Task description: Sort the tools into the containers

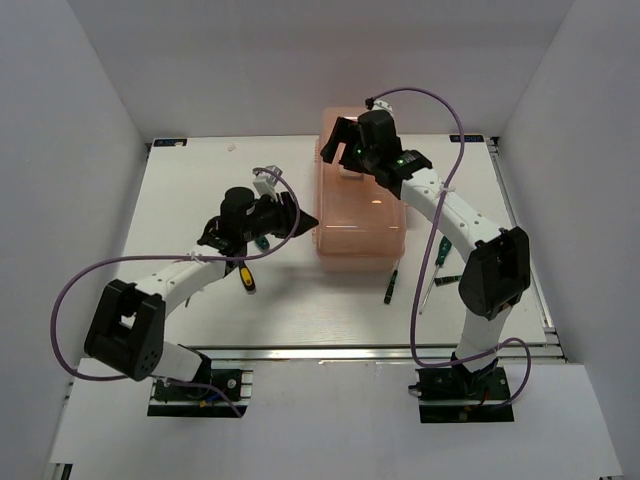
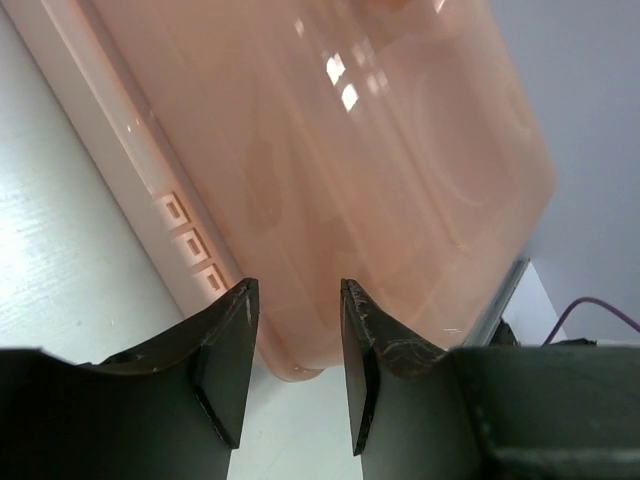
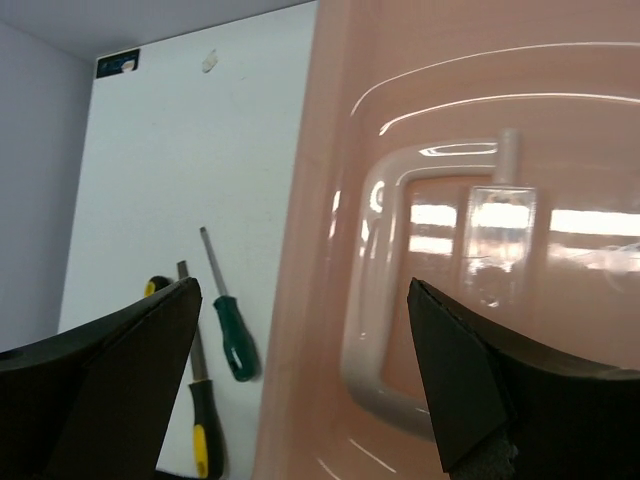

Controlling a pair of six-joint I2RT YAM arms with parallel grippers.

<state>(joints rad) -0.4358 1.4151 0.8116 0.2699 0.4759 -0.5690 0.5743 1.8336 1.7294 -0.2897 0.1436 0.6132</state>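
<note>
The white bench [image 1: 330, 320] carries a pink toolbox [image 1: 360, 215], lid shut, at upper centre. A yellow-handled screwdriver [image 1: 245, 278] lies lower left of it; a slim dark screwdriver [image 1: 390, 285] and a green-handled screwdriver [image 1: 437, 251] lie lower right.

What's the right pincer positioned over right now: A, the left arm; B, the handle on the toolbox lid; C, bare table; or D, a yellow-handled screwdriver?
B: in the right wrist view the wide-open right pincer frames the pale handle on the lid of the pink toolbox, while the green-handled screwdriver lies off to the side on the table.
</note>
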